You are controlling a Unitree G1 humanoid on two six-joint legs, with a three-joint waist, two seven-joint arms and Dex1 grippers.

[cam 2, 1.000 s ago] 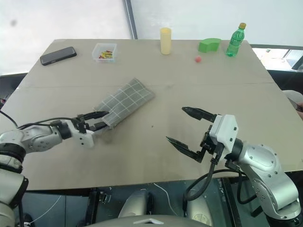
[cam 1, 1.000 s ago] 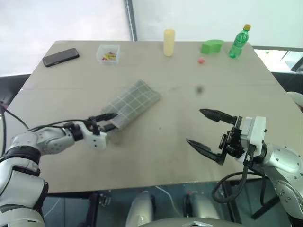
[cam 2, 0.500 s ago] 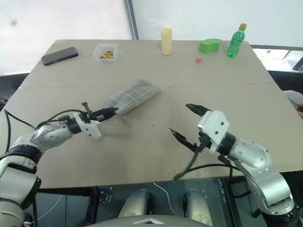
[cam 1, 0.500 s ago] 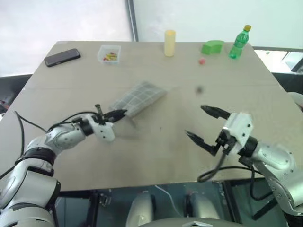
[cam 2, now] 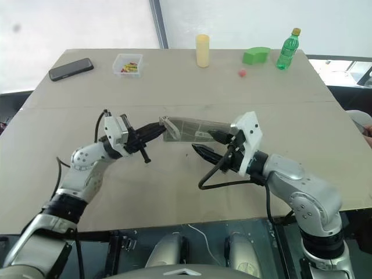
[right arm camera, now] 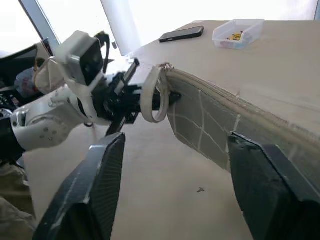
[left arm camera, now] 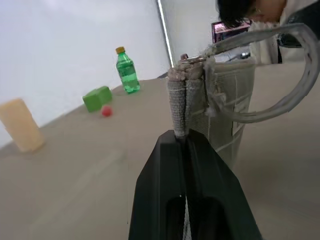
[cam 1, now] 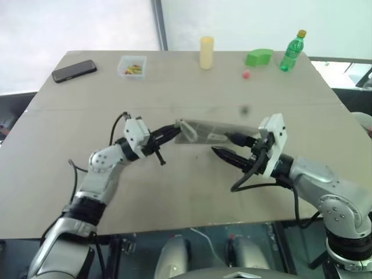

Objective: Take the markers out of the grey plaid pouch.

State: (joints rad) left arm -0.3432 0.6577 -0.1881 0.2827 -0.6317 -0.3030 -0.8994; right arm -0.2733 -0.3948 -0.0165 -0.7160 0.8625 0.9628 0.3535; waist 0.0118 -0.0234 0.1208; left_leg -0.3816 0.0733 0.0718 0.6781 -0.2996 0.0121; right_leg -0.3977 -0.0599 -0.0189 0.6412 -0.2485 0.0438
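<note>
The grey plaid pouch [cam 1: 203, 131] hangs in the air above the table's middle, stretched roughly level between my two grippers. My left gripper [cam 1: 173, 131] is shut on its left end; in the left wrist view the fingers [left arm camera: 170, 165] pinch the folded fabric edge [left arm camera: 186, 95]. A pale ring pull [right arm camera: 152, 95] dangles at that end. My right gripper [cam 1: 228, 146] is open, both fingers on the near side of the pouch's right end [right arm camera: 210, 125], not pressing it. The markers are hidden.
Along the table's far edge stand a black phone [cam 1: 74, 70], a clear tray [cam 1: 132, 65] of small coloured bits, a yellow cylinder [cam 1: 207, 52], a green block [cam 1: 260, 56], a red ball [cam 1: 246, 74] and a green bottle [cam 1: 293, 51]. A person [left arm camera: 250, 10] is beyond the table.
My left gripper shut on the pouch's end, lifted it off the table and carried it right while rolling. The right gripper moved in towards the pouch and its fingers narrowed.
</note>
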